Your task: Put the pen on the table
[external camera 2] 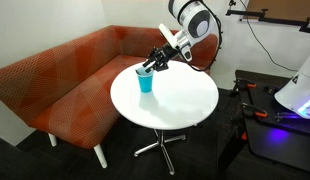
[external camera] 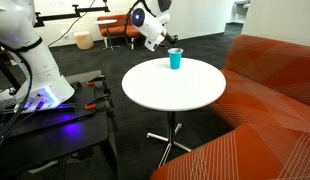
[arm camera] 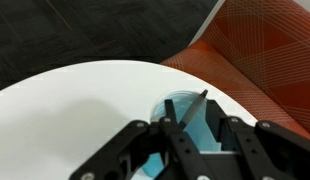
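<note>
The gripper (arm camera: 198, 126) hangs over the cyan cup (arm camera: 183, 110), its two black fingers apart with a clear gap between them. The pen (arm camera: 201, 102) leans inside the cup, its thin dark tip rising into that gap; whether a finger touches it I cannot tell. The cup stands on the white table (arm camera: 75, 110) directly beneath the fingertips, with the orange sofa (arm camera: 265, 60) just beyond them

The pincer (arm camera: 200, 126), fingers apart, hangs over the pen (arm camera: 201, 102) in the cyan cup (arm camera: 179, 108).
</note>
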Robot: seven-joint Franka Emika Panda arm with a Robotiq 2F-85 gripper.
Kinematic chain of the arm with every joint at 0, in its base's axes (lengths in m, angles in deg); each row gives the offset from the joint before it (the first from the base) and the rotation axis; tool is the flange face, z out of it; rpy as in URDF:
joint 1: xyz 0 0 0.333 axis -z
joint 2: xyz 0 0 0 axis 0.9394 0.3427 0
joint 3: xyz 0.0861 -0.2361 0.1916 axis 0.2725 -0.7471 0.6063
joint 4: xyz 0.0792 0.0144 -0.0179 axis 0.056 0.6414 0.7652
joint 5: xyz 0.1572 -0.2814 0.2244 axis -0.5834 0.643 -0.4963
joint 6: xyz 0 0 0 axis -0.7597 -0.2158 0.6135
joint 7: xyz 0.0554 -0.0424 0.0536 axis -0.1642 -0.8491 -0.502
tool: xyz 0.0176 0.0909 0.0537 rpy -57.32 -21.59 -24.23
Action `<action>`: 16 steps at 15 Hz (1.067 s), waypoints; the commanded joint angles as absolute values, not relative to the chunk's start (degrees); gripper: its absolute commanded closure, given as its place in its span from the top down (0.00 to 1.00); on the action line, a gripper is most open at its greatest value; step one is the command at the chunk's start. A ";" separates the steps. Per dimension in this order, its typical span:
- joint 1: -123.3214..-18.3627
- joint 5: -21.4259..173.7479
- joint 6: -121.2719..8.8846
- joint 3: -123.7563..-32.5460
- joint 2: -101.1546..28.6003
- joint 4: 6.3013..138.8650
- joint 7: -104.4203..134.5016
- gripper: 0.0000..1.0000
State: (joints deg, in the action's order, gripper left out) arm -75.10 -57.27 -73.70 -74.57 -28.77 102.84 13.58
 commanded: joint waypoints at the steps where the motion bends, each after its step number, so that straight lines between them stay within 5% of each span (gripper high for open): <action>1: -75.25 -57.07 -76.24 -73.90 -28.15 101.32 9.77 0.37; 16: -74.39 -55.32 -75.42 -73.78 -24.59 97.98 4.48 0.33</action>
